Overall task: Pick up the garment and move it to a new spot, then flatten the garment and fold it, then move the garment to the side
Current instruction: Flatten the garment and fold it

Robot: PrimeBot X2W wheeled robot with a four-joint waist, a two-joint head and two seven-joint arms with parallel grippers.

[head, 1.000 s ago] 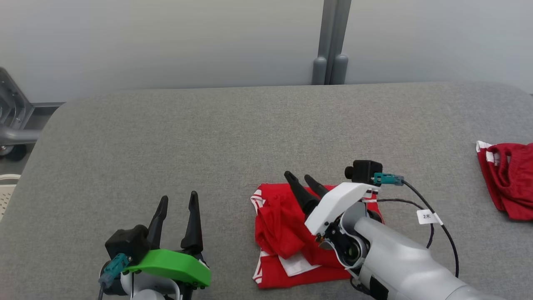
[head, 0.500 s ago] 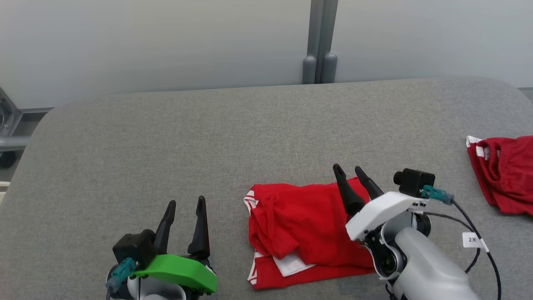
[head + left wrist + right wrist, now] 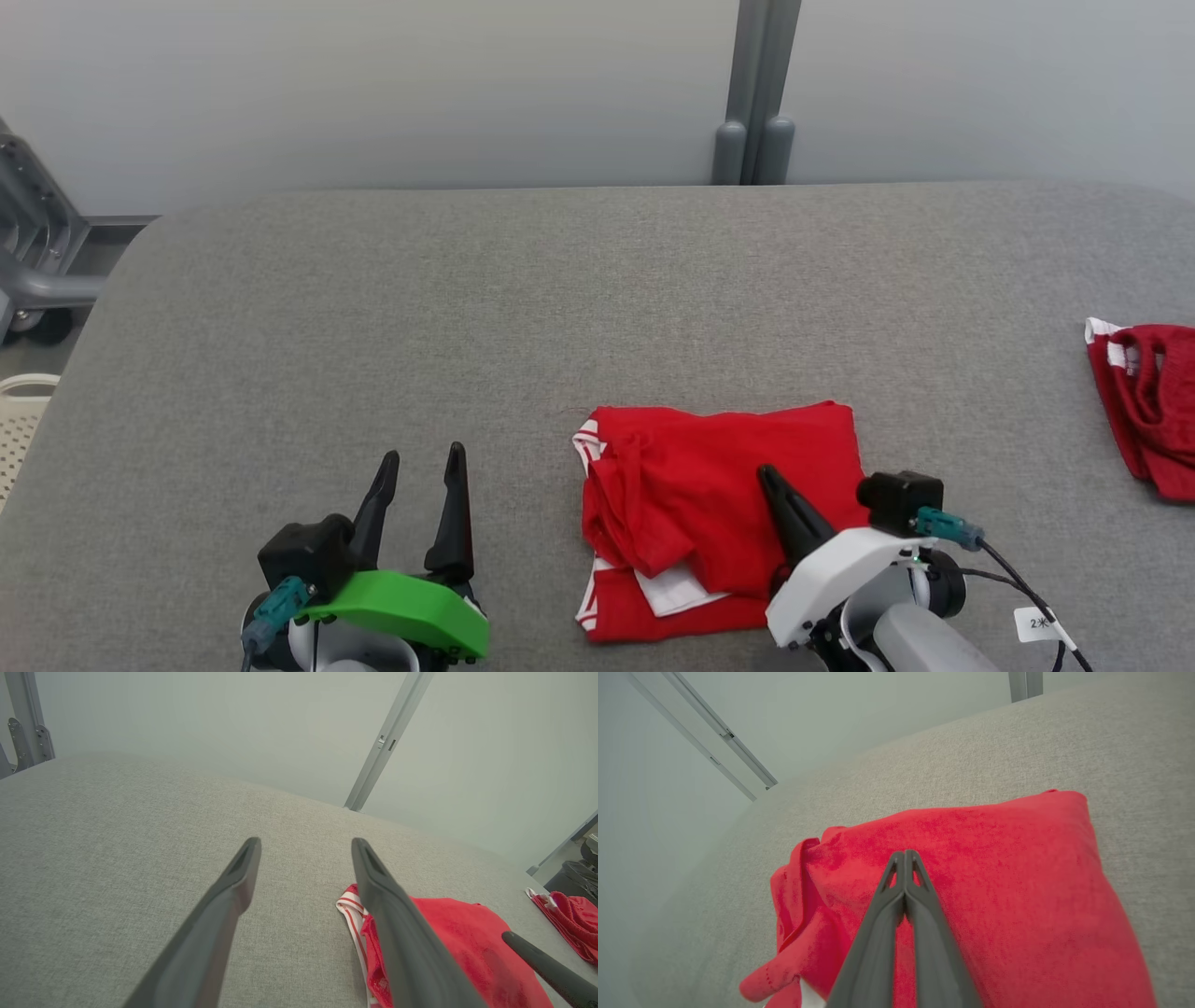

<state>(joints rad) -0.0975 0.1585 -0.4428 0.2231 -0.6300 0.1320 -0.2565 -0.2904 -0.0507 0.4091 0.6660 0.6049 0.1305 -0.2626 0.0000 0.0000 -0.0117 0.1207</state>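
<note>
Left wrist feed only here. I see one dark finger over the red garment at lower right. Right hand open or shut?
Observer: Shut. In the right wrist view the right hand has its fingers pressed together over the red garment; no cloth shows between the tips.
Operator: Fold tidy on the near side?
Observer: Not quite. The head view shows a white patch sticking out at the garment's near-left corner.
Operator: Anything left of the table?
Observer: A white perforated basket sits beside the left edge of the table.
</note>
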